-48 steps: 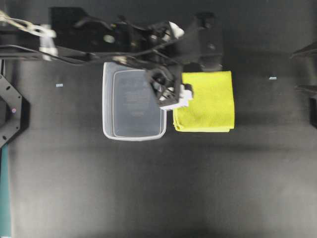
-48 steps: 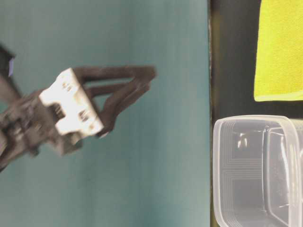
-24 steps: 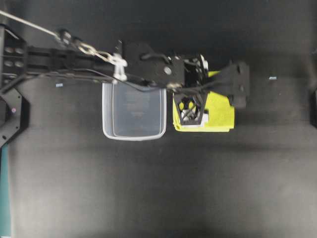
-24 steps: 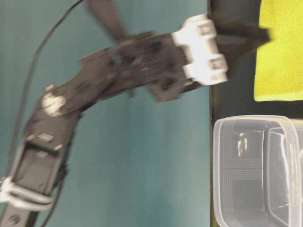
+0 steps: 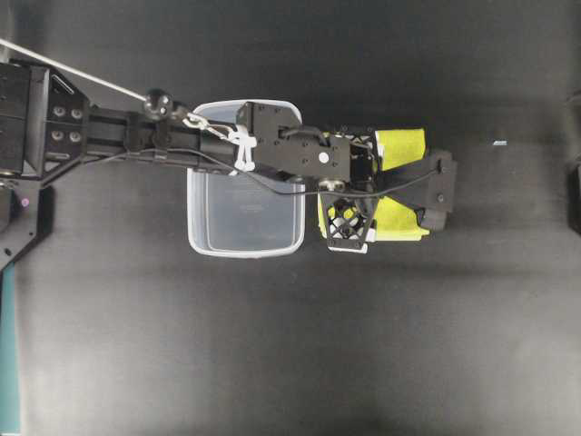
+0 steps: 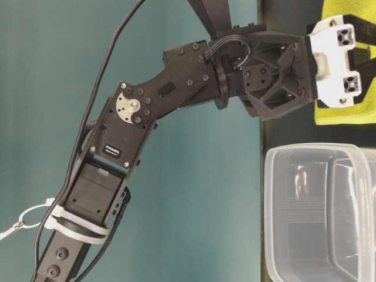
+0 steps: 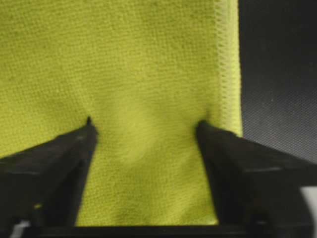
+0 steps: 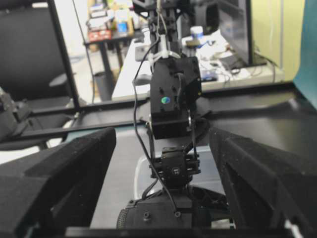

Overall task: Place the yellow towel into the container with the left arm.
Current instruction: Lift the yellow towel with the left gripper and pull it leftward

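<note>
Black matting covered the table (image 5: 272, 345). Left gripper (image 7: 143, 131) pressed down on the folded bright yellow-green microfibre towel (image 7: 148, 74), fingers parted with cloth between them; beside it sat the clear rectangular plastic container (image 5: 245, 247).

Left arm (image 5: 272, 156) hides most of yellow towel (image 5: 400, 145) overhead. Wrist view crops the towel on three sides. Container (image 6: 317, 211) cut off by table-level frame's right and bottom edges.
</note>
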Robot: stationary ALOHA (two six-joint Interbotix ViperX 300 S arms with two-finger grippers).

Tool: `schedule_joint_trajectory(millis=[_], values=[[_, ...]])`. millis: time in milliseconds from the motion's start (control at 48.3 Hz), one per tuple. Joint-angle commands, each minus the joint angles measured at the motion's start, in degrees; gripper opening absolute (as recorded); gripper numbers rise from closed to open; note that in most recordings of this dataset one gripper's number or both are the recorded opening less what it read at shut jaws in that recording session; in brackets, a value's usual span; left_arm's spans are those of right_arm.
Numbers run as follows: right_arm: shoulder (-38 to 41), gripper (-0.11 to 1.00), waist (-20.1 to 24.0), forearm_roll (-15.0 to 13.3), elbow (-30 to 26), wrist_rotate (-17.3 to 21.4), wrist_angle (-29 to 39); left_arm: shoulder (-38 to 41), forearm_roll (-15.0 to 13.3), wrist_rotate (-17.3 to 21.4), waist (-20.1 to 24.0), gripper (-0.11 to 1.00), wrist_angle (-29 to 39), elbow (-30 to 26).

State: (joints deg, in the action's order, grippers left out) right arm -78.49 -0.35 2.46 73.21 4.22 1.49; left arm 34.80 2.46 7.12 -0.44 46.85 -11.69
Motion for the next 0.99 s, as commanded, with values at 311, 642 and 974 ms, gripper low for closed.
schedule_joint_trajectory(millis=[311,642,974], values=[[-1.85,0.73,-1.41,-0.09,0.18,1.32,-0.26,-0.70,0.26,0.35,-1.05,0.05,-0.62,-0.97],[-2.99,0.73,-3.52,0.00,-0.09,1.41,-0.26,-12.74,0.26,0.44,-1.32,0.05,2.64,-5.36],[-3.60,0.73,-4.48,0.00,-0.09,1.41,-0.53,-29.79,0.26,4.57,0.09,0.05,10.99,-1.05]])
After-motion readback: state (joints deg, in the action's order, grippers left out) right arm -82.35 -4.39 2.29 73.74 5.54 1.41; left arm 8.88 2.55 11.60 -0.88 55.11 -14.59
